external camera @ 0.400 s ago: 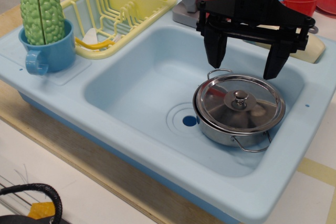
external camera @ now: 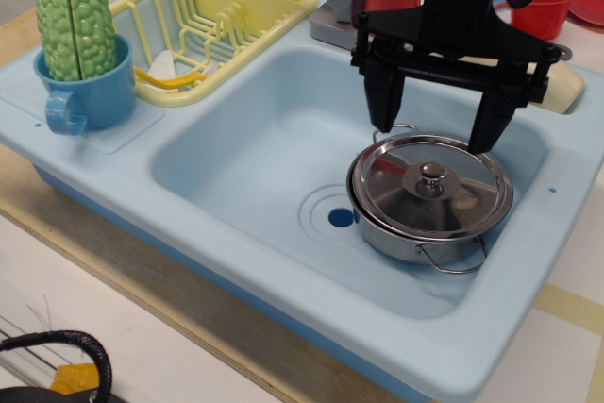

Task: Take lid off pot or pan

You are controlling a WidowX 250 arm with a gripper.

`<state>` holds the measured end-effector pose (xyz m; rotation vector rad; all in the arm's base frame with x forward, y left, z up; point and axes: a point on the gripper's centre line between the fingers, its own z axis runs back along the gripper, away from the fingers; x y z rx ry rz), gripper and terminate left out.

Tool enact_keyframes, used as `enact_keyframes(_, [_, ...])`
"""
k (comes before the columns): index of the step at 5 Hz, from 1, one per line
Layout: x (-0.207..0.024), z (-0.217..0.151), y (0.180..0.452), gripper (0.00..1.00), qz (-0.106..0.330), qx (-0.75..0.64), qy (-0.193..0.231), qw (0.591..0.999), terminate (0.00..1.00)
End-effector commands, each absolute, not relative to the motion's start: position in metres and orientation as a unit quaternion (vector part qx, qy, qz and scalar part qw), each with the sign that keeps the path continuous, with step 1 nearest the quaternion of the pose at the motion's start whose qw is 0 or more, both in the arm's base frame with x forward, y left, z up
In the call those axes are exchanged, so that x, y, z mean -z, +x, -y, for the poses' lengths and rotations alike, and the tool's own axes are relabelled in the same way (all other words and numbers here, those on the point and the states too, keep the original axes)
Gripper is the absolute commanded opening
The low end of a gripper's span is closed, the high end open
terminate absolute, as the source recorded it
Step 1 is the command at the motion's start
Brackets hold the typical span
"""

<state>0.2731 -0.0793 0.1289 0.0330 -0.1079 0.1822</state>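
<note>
Here, inside the light-blue sink [external camera: 236, 153], just right of its drain hole [external camera: 340, 218], the pot [external camera: 396, 241] sits with the lid [external camera: 458, 209] on it; directly above, the black gripper [external camera: 436, 132] hangs with fingers [external camera: 386, 101] spread wide, straddling the knob [external camera: 432, 175] without touching.

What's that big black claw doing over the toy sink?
A robot's black gripper hangs open above a shiny pot that sits in the blue sink, near the drain. The pot's flat lid is on, with its little knob in the middle. The claw's two fingers are spread wide, above the knob, and touch nothing. So the lid has not been lifted yet.
</note>
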Motion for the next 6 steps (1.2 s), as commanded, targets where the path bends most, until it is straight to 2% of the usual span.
enact_keyframes(1, [-0.127,0.084,0.272,1.00,0.057,-0.093,0.014,0.994,0.00])
enact_keyframes(3, [-0.111,0.082,0.279,1.00,0.040,-0.093,-0.001,0.995,0.00])
enact_keyframes(5, [-0.100,0.080,0.280,1.00,0.041,-0.098,-0.017,0.994,0.00])
enact_keyframes(6, [-0.095,0.080,0.281,0.00,0.042,-0.105,-0.021,0.993,0.00])
